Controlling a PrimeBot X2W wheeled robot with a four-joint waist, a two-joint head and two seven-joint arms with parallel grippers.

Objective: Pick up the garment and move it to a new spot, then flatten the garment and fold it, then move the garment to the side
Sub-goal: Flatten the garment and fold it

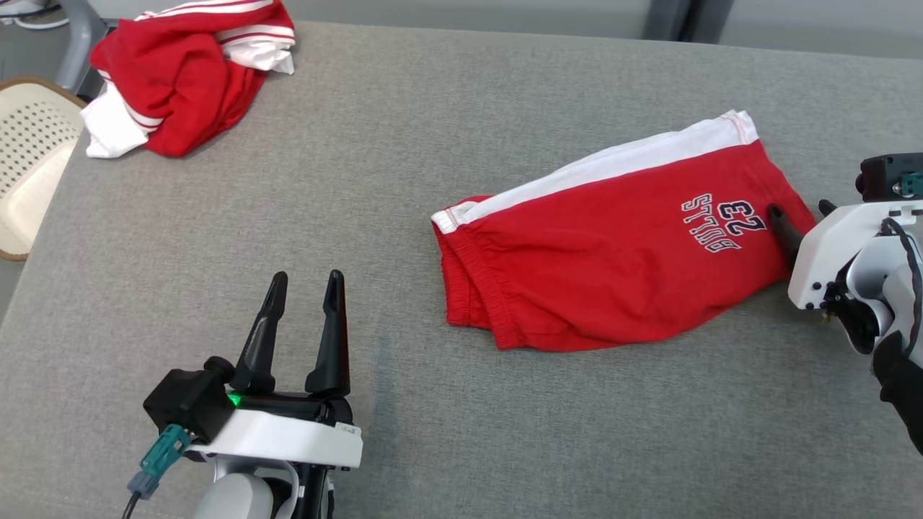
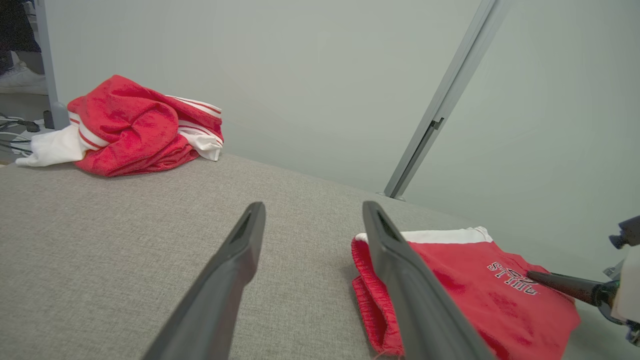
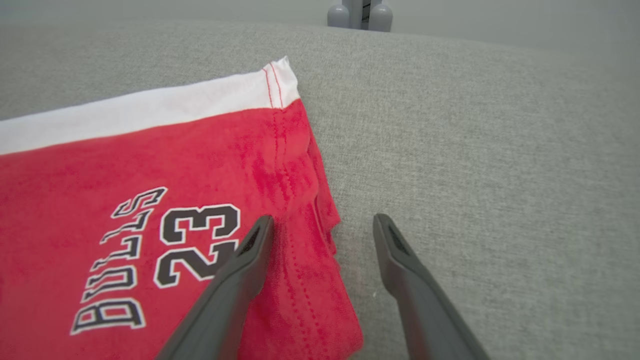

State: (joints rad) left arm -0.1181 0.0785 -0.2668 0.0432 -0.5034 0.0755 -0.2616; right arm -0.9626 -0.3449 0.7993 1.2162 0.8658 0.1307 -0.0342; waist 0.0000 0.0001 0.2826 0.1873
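I see the red shorts (image 1: 613,245) lying folded on the grey table (image 1: 404,144), right of the middle. Their white side stripe faces the far edge, the elastic waistband points to my left, and the "BULLS 23" print sits near the leg hem on my right.

My right gripper (image 1: 800,209) is at that hem with its fingers spread apart and holding nothing. In the right wrist view one finger lies over the red cloth just beside the "23", and the other is over bare table just past the hem, so the edge of the shorts runs between them. I cannot tell whether either finger touches the cloth.

My left gripper (image 1: 308,275) hangs over bare table at the near left, well apart from the shorts. Its fingers are open too and hold nothing.

A crumpled pile of red and white clothes (image 1: 180,79) sits at the far left corner. A pale perforated chair (image 1: 32,144) stands just off the table's left edge.
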